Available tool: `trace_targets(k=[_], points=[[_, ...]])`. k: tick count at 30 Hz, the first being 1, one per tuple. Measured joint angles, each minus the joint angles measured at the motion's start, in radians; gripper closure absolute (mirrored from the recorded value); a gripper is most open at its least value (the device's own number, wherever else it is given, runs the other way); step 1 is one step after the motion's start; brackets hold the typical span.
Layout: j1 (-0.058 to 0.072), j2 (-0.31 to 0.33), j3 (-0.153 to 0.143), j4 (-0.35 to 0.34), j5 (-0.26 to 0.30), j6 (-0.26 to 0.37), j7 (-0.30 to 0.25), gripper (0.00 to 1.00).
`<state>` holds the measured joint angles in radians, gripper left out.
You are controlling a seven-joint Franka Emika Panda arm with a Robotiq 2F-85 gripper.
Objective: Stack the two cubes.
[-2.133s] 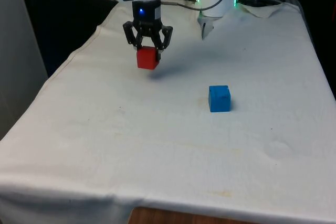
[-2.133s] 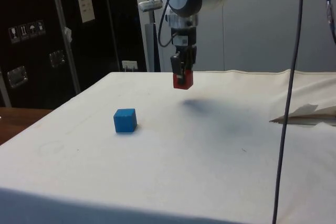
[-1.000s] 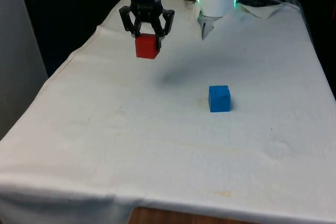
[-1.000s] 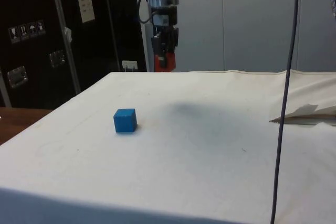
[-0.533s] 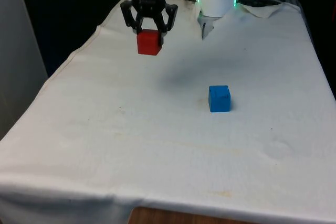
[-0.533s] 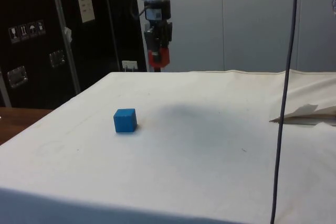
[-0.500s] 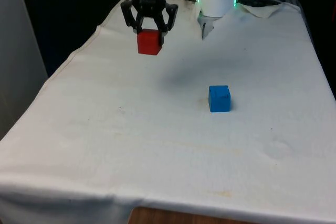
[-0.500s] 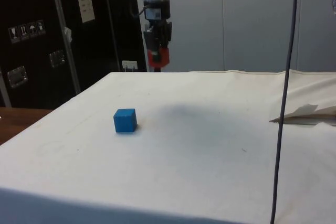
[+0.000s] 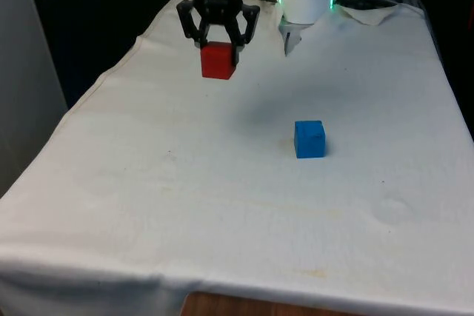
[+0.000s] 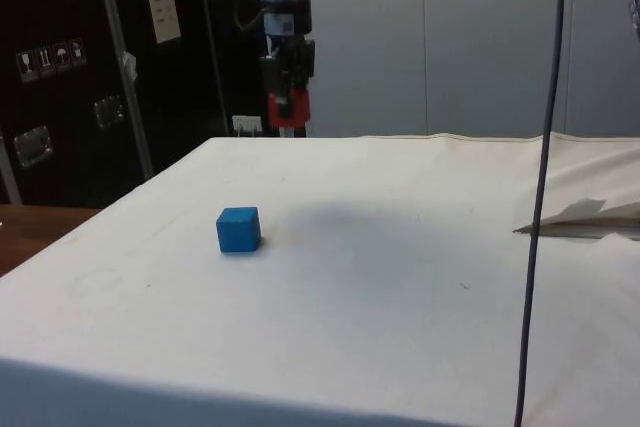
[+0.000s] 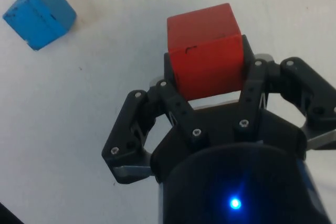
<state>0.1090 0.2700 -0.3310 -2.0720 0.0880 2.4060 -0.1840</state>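
Note:
My gripper (image 9: 218, 41) (image 10: 287, 97) (image 11: 206, 80) is shut on a red cube (image 9: 218, 61) (image 10: 287, 108) (image 11: 205, 48) and holds it high above the cloth. A blue cube (image 9: 309, 139) (image 10: 239, 229) (image 11: 39, 14) rests on the white cloth, nearer the table's front and toward the front view's right of the gripper. The held red cube hangs well apart from the blue one.
The white cloth (image 9: 222, 183) covers the table. A crumpled fold of cloth (image 10: 580, 215) lies at the side view's right, and a thin dark cable (image 10: 545, 167) hangs down in front of it. Dark cabinets (image 10: 60, 77) stand behind the table.
The gripper lifted the red cube off the low position near the cloth, then moved toward the front view's right with the cube still held. The blue cube has not moved.

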Motion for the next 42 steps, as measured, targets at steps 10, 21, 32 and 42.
trace_targets(k=[10,21,32,42], points=[[0.001,0.009,0.027,0.02,0.0,0.0,0.018,0.98],[0.002,0.02,0.059,0.039,0.0,0.0,0.043,0.98],[0.005,0.032,0.089,0.056,0.0,0.0,0.069,0.98],[0.006,0.046,0.113,0.067,0.0,0.003,0.086,0.98]])
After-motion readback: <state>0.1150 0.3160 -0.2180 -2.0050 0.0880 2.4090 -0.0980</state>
